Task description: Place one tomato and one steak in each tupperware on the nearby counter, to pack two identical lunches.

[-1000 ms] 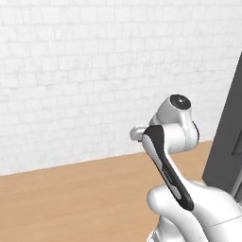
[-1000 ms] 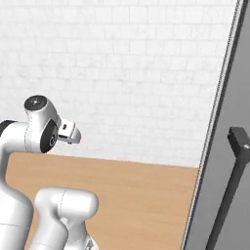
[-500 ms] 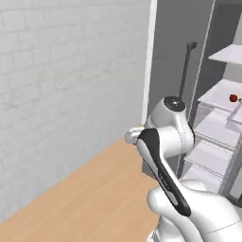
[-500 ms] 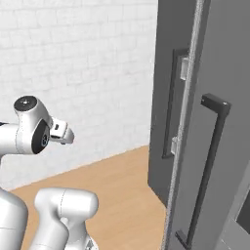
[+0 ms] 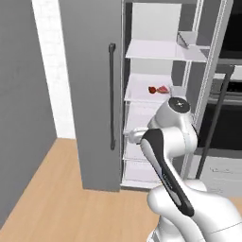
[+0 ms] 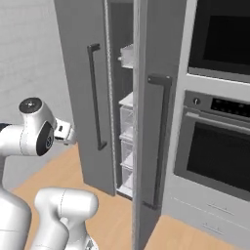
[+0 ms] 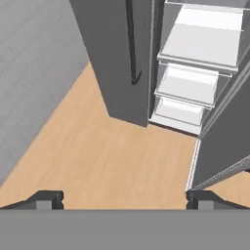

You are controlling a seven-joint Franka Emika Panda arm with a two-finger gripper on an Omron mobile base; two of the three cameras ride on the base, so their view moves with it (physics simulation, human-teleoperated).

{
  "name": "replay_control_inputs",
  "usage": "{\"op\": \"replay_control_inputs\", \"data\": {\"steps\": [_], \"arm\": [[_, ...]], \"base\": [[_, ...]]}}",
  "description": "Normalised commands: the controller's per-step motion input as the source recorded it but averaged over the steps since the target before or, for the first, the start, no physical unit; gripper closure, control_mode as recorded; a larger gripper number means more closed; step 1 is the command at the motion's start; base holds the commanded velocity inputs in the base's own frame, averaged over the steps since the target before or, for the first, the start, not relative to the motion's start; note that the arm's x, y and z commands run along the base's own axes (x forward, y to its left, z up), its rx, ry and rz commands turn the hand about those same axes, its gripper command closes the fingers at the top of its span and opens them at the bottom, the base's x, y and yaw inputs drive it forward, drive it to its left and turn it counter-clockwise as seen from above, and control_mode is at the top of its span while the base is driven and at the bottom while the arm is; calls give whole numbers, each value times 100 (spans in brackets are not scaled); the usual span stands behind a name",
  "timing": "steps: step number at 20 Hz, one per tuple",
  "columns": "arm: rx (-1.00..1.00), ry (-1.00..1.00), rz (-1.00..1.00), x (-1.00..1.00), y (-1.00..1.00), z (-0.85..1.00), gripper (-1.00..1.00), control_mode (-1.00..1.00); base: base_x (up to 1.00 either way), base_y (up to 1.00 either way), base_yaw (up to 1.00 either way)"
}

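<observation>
A small red tomato (image 5: 152, 89) lies on a middle shelf of the open fridge, with a pinkish steak (image 5: 163, 89) right beside it. My gripper (image 5: 134, 137) hangs in front of the fridge opening, lower than that shelf and well short of it. The right base view has the gripper (image 6: 67, 135) left of the fridge door. In the hand view the gripper (image 7: 124, 200) is open, its fingertips (image 7: 46, 199) wide apart with nothing between them, pointing down at the wood floor. The tupperware and the counter are out of view.
The fridge's left door (image 5: 90, 94) is shut, with a dark vertical handle (image 5: 112, 94). The right door (image 6: 151, 127) is open. A built-in oven (image 6: 219, 151) stands to the right. White shelves and drawers (image 7: 188, 83) fill the fridge's lower part.
The whole picture has swung: the white brick wall gave way to the open fridge and oven, so the base moved. The gripper stays open and keeps its pose.
</observation>
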Motion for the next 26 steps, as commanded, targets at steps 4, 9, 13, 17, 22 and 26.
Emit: {"op": "replay_control_inputs", "data": {"steps": [4,9,13,17,22,26], "arm": [[0,0,0,0,0,0,-100,100],[0,0,0,0,0,0,-100,100],[0,0,0,0,0,0,-100,100],[0,0,0,0,0,0,-100,100],[0,0,0,0,0,0,-100,100],[0,0,0,0,0,0,-100,100]], "base": [[29,100,-66],[44,84,-77],[52,84,-65],[57,23,-18],[34,1,-3],[44,-13,-7]]}}
